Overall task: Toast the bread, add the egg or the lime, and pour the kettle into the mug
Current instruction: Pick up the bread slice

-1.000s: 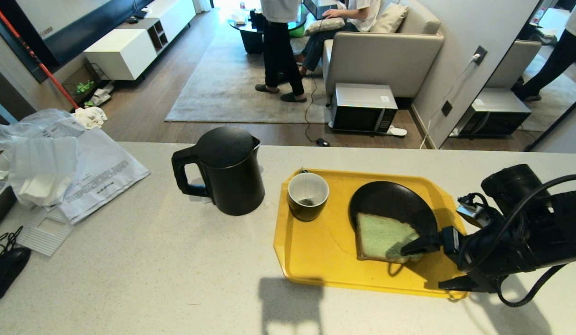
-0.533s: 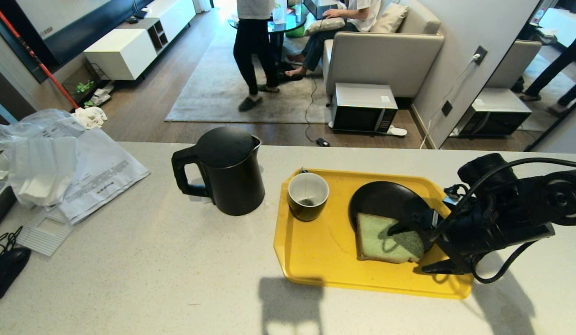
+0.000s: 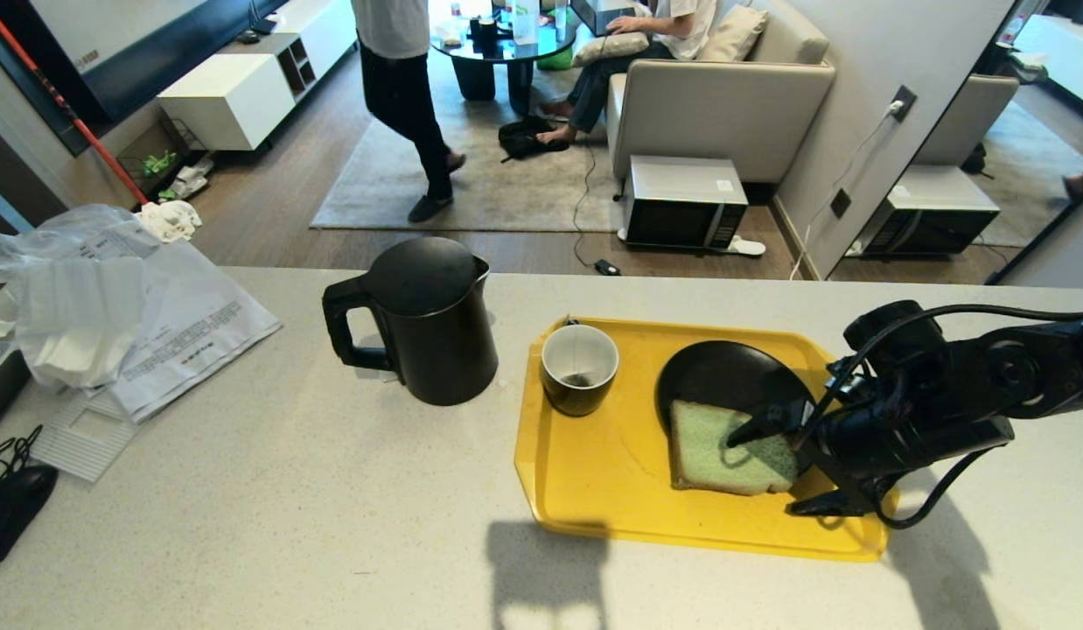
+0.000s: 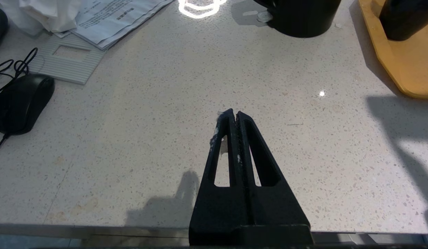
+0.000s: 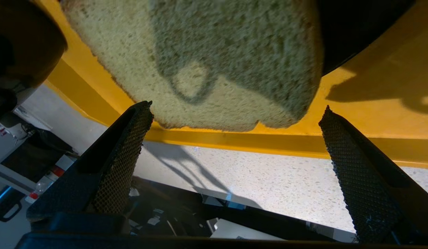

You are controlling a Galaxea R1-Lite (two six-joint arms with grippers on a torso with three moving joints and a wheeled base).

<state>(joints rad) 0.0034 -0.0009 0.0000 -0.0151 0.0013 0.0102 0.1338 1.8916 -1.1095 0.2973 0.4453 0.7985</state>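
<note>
The pale green bread (image 3: 708,446) (image 5: 200,58) lies partly on a black plate (image 3: 716,372) in the yellow tray (image 3: 594,490). My right gripper (image 3: 769,472) (image 5: 237,107) is open, one finger over the slice's right side and the other by the tray's near right corner, nothing between them. The mug (image 3: 579,367), with a tea-bag string, stands at the tray's far left. Left of the tray stands the black kettle (image 3: 432,319). My left gripper (image 4: 234,114) hangs shut over bare counter. The egg and the lime are out of view.
Papers and a plastic bag (image 3: 113,306) lie at the counter's left, with a grey card (image 4: 67,62) and a black mouse (image 3: 12,512) (image 4: 20,103) nearer me. Beyond the counter a person (image 3: 401,87) walks on the rug and a microwave (image 3: 681,201) sits on the floor.
My right gripper has moved left and down over the tray, its upper finger now above the bread. The standing person has walked to the left.
</note>
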